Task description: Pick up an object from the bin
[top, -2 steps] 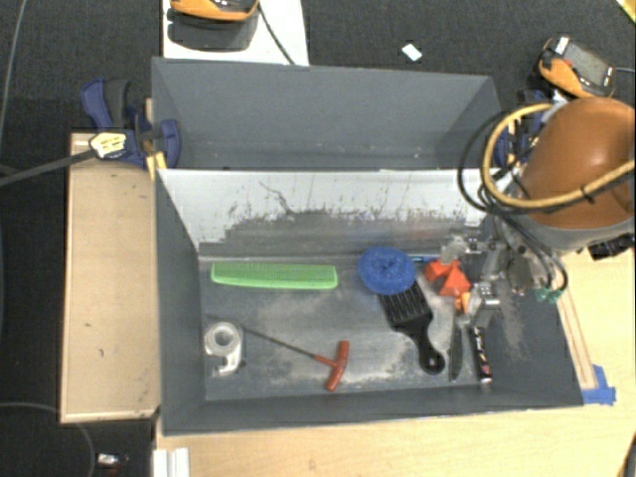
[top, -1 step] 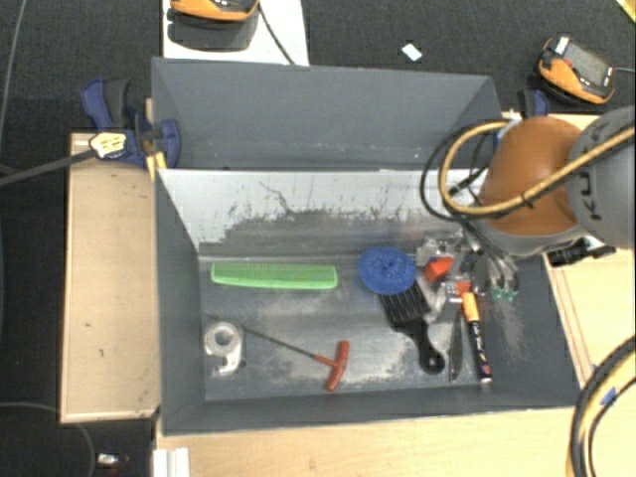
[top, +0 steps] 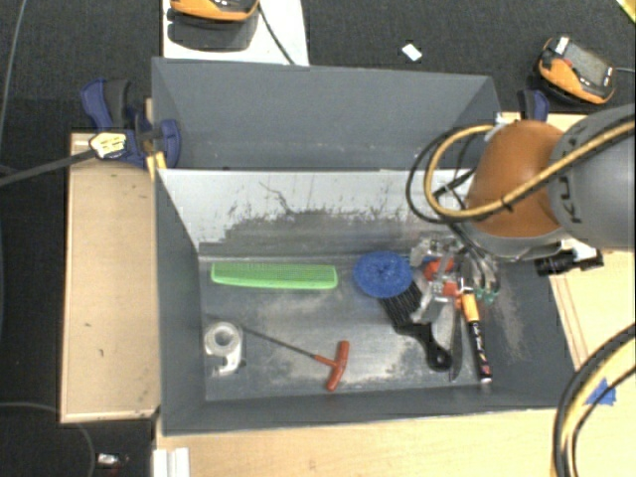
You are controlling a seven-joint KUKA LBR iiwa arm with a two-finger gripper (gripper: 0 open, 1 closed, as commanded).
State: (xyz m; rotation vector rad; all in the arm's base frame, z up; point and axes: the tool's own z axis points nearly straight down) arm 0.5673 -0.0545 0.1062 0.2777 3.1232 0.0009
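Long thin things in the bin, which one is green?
The comb lying at the back left; pen and brush by the claw are black, the thin tool red-handled.

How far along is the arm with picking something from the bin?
Nothing looks lifted out: the green comb, blue disc and red-handled tool lie on the bin floor. In hand: the gripper is down at the right, over the black brush and orange-tipped pen. Left: grasping one and lifting it.

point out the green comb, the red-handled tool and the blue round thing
green comb (top: 274, 276), camera view, middle of its long flat body
red-handled tool (top: 337, 363), camera view, on the red handle
blue round thing (top: 380, 274), camera view, centre of its top face
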